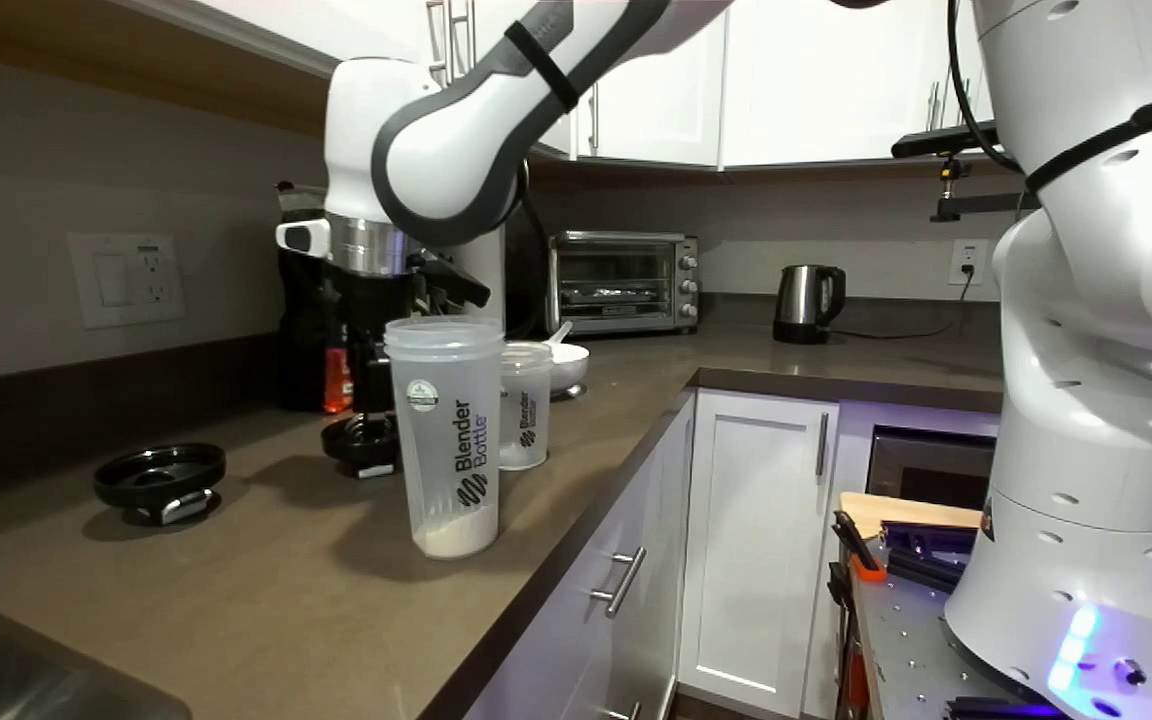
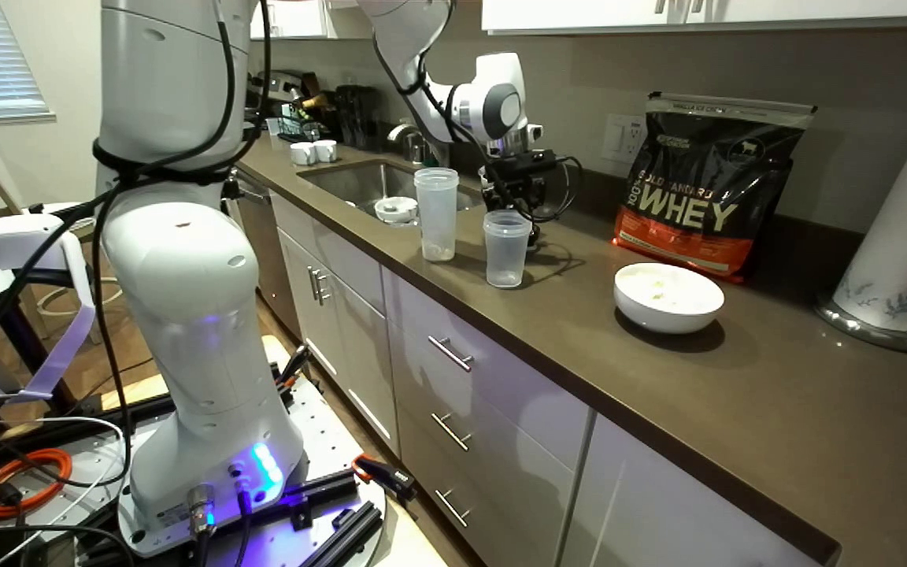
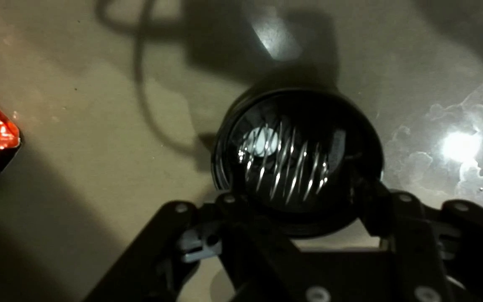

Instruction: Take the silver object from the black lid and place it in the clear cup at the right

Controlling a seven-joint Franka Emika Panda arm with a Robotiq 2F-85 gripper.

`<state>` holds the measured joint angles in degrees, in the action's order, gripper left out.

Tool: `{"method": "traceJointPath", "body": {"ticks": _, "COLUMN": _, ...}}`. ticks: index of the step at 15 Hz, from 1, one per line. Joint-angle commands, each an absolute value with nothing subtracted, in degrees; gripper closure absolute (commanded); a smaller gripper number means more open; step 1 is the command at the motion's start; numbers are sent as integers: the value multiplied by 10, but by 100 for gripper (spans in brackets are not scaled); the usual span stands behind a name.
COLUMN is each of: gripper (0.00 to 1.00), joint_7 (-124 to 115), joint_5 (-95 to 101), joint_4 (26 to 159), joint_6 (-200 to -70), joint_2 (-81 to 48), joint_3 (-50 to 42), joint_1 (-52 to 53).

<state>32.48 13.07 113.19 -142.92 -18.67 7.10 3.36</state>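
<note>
The silver object is a wire whisk ball [image 3: 285, 163], lying inside an upturned black lid [image 3: 308, 231] in the wrist view. In an exterior view, the lid [image 1: 364, 452] sits on the counter behind the large cup, with the wire ball [image 1: 368, 428] just showing. My gripper [image 3: 297, 184] points down over the lid. Its fingers are apart, one on each side of the ball, and a gap shows at the right finger. The clear cup is the smaller translucent cup [image 2: 506, 250], upright beside the gripper; it also stands behind the large cup [image 1: 526, 425] in an exterior view.
A larger printed cup [image 1: 448, 430] with white powder stands close to the gripper. Another black lid [image 1: 161, 478] lies near the wall. A whey bag [image 2: 690, 189], a white bowl [image 2: 668, 299] and a paper towel roll [image 2: 898, 236] stand further along. A sink [image 2: 343, 175] lies beyond.
</note>
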Motion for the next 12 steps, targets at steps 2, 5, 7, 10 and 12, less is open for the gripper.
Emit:
{"method": "traceJointPath", "body": {"ticks": 2, "gripper": 55, "joint_7": 350, "joint_5": 111, "joint_4": 1119, "joint_6": -1414, "joint_2": -197, "joint_3": 85, "joint_1": 23}}
{"method": "traceJointPath", "body": {"ticks": 5, "gripper": 77, "joint_7": 350, "joint_5": 111, "joint_4": 1118, "joint_6": -1414, "joint_2": -198, "joint_3": 86, "joint_1": 23}}
{"method": "traceJointPath", "body": {"ticks": 7, "gripper": 94, "joint_7": 350, "joint_5": 112, "joint_4": 1115, "joint_6": -1413, "joint_2": -197, "joint_3": 86, "joint_1": 23}}
{"method": "traceJointPath", "body": {"ticks": 10, "gripper": 99, "joint_7": 349, "joint_5": 114, "joint_4": 1111, "joint_6": -1407, "joint_2": -195, "joint_3": 86, "joint_1": 24}}
{"method": "traceJointPath", "body": {"ticks": 12, "gripper": 99, "joint_7": 349, "joint_5": 116, "joint_4": 1109, "joint_6": -1401, "joint_2": -194, "joint_3": 85, "joint_1": 24}}
